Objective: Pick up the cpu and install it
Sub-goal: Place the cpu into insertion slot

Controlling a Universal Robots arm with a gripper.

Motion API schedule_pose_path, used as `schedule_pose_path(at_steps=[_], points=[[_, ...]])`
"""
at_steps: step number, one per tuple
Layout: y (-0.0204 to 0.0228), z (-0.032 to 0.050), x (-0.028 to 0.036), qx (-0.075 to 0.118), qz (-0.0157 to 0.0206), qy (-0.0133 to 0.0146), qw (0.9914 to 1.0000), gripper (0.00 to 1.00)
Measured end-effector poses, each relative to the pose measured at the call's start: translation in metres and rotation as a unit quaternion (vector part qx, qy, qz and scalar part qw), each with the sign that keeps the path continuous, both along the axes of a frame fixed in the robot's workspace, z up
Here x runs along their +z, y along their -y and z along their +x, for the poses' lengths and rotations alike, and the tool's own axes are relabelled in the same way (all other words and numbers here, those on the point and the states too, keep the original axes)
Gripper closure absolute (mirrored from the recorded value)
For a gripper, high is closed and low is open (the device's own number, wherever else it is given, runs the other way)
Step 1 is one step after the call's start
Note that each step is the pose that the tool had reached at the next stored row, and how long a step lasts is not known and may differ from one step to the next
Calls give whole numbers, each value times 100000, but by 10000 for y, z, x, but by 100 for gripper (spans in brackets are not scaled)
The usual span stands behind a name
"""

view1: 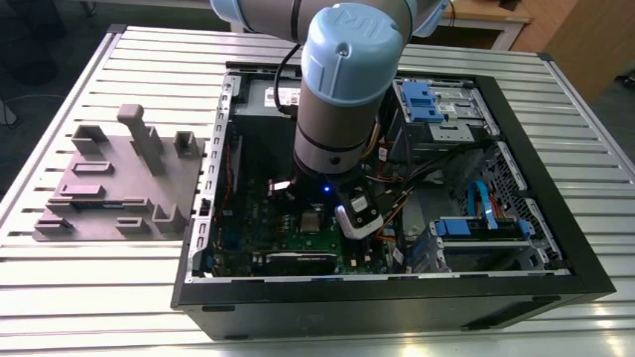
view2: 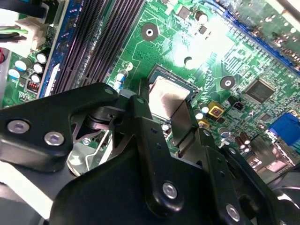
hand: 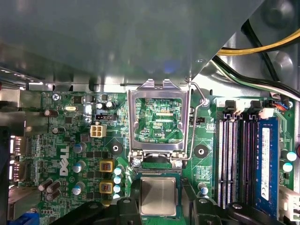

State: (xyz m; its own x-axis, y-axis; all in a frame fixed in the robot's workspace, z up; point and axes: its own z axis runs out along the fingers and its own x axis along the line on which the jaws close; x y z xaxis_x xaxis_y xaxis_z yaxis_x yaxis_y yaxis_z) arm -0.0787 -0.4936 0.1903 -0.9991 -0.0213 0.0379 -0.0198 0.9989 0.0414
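Observation:
The cpu [hand: 158,196], a small square chip with a shiny silver-grey top, lies flat over the socket on the green motherboard [hand: 70,140]. In the second wrist view the cpu [view2: 165,95] sits between two black fingers [view2: 141,105]. My gripper [hand: 158,190] straddles it, one finger against each of two opposite sides, shut on the chip. In the exterior view the arm [view1: 343,89] reaches straight down into the open computer case [view1: 555,260], ending low over the board.
The socket's metal bracket [hand: 159,101] stands flipped open just beyond the chip, its lever [hand: 199,101] beside it. Memory slots [hand: 234,154] run alongside. A grey power-supply box [hand: 117,37] and cables [hand: 253,51] hang close above. A grey fixture [view1: 119,178] sits outside the case.

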Motion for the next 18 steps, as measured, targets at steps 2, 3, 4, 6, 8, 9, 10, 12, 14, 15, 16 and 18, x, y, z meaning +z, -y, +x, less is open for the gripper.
schedule_pose_path(at_steps=[2, 3, 4, 6, 8, 9, 10, 12, 14, 15, 16, 18], points=[[0, 0, 0, -1, 48, 0, 100000, 57], [-1, 0, -1, -42, 56, 2, 100000, 57], [-1, 0, -1, -185, 60, 2, 100000, 57], [0, 0, -1, -494, 59, 2, 99999, 57], [0, 0, -1, -578, 60, 4, 99998, 57], [0, 0, -1, -583, 65, 7, 99998, 57], [0, 0, 0, -586, 67, 6, 99998, 57], [0, -1, 8, -592, 76, 5, 99998, 57], [0, -1, 16, -594, 51, 8, 99998, 57], [0, 0, 16, -589, 50, 8, 99998, 57], [2, 0, 15, -586, 36, 3, 99998, 57], [2, 0, 13, -606, 36, 2, 99998, 57]])
